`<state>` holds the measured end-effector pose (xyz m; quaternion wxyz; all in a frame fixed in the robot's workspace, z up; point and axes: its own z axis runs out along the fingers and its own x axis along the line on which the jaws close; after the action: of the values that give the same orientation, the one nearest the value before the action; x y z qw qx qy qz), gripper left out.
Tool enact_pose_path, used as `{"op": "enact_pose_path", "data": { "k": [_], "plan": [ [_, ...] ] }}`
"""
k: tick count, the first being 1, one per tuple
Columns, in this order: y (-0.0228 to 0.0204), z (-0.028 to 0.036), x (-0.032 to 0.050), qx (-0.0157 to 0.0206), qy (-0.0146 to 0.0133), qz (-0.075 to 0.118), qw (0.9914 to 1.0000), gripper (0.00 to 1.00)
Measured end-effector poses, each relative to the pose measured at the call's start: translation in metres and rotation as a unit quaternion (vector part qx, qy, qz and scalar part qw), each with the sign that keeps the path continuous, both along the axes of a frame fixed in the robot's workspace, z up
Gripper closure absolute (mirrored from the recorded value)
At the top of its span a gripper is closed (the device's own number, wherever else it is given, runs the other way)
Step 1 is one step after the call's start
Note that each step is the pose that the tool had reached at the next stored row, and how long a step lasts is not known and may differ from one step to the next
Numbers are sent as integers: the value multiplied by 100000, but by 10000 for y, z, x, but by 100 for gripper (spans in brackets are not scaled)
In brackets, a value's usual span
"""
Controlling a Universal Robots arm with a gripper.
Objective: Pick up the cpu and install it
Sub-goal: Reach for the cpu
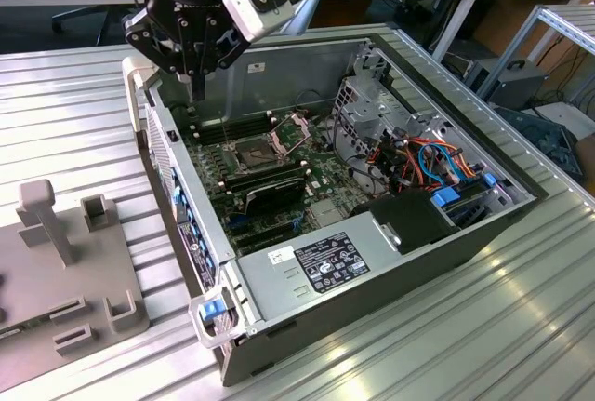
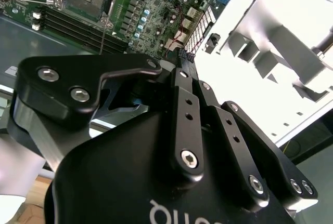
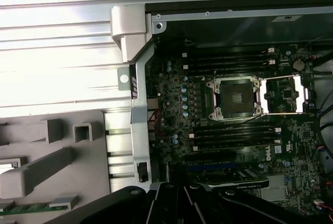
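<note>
**Worktop** [image 1: 502, 317], ribbed metal: 1.
**Computer case** [image 1: 325, 331], lying open on it: 1.
**Gripper** [image 1: 195, 73]: 1, hanging above the case's far corner at the exterior view's left. Its black links show close up in both wrist views [image 2: 183, 60] [image 3: 174, 186]. It is pressed together, with nothing in it.
**Socket** [image 3: 234, 97]: 1, seat dark, with empty memory slots [image 3: 229, 63] in rows on both sides.
**Socket frame** [image 3: 283, 95]: 1, swung open beside the socket.
**Cpu:** place cannot be told.
**First wrist view adds:** green stick [image 3: 26, 208], 1, on the grey tray [image 3: 52, 135].
**Exterior view adds:** power supply [image 1: 316, 266], 1; orange and blue cables [image 1: 437, 164].
</note>
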<state>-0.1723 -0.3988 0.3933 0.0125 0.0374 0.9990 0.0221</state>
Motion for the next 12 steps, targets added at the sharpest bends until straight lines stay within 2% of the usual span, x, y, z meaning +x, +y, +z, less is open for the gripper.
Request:
{"op": "enact_pose_path", "data": {
  "k": [12],
  "plan": [
    [0,0,-71,0,-1,-2,100000,89]
  ]
}}
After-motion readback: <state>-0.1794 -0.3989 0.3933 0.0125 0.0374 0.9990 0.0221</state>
